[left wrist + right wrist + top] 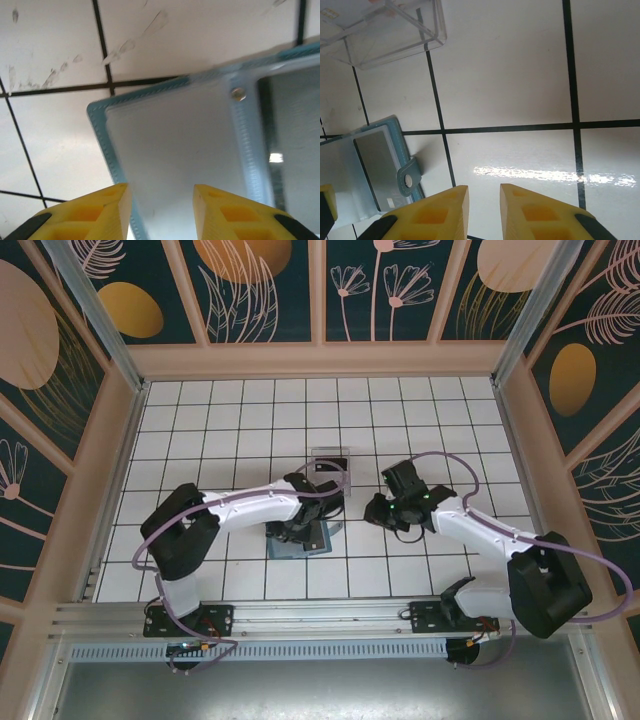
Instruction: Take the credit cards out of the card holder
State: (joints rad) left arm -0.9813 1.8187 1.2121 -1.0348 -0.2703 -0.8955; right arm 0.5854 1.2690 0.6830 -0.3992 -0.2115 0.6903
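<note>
Teal card holder (175, 150) lies open directly beneath the left claw (160, 194)

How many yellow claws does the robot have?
2. The left claw is over the open card holder, jaws apart. The right claw is over bare white tiles, with the card holder to one side and the clear tray farther off.

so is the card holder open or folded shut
Open: the card holder lies spread flat on the table, grey-blue inside facing up, its strap tab loose at one edge.
</note>
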